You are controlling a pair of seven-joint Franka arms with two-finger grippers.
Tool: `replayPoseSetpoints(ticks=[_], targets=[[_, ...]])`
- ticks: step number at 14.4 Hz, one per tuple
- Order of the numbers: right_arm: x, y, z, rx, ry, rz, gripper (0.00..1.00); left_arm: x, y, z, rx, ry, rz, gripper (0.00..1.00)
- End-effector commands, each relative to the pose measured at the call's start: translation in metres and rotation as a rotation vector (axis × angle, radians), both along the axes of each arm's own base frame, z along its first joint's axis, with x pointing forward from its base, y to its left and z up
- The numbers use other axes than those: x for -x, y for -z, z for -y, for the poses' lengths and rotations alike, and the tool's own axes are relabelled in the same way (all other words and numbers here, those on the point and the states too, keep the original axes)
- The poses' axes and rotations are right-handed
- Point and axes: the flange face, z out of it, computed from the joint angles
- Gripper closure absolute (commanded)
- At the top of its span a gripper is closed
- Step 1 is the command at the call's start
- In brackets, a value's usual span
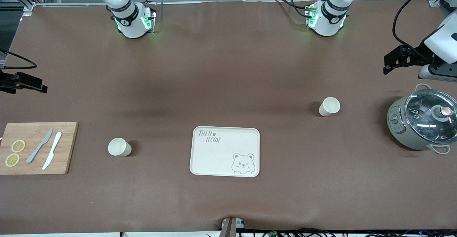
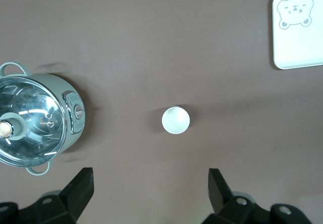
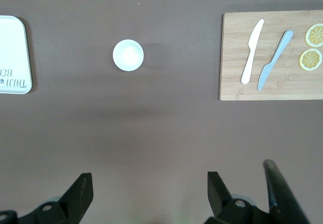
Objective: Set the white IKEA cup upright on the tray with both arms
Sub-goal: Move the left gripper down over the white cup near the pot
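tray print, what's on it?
Cream tray, grey cartoon bear and "BEAR" lettering; clearest in the front view.

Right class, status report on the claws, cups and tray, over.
Both claws, left claw and right claw, open, high over the table. Two cups upright, off tray. Nothing in the way.

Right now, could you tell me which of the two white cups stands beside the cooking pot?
The white cup toward the left arm's end, beside the pot. The other cup stands by the cutting board.
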Motion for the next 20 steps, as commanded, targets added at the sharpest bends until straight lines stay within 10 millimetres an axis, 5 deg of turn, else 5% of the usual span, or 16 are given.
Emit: replayPoseSetpoints(ticks=[1, 8, 20], targets=[[0.005, -0.003, -0.003, -0.003, 0.014, 0.003, 0.0, -0.002, -0.001, -0.003, -0.008, -0.008, 0.01, 0.0], [0.005, -0.005, -0.003, -0.003, 0.013, 0.006, 0.0, 0.006, 0.013, 0.0, 0.001, -0.009, -0.022, 0.0], [0.0, -0.01, -0.006, 0.034, 0.002, 0.05, 0.0, 0.04, 0.17, -0.002, 0.01, 0.039, 0.056, 0.0]])
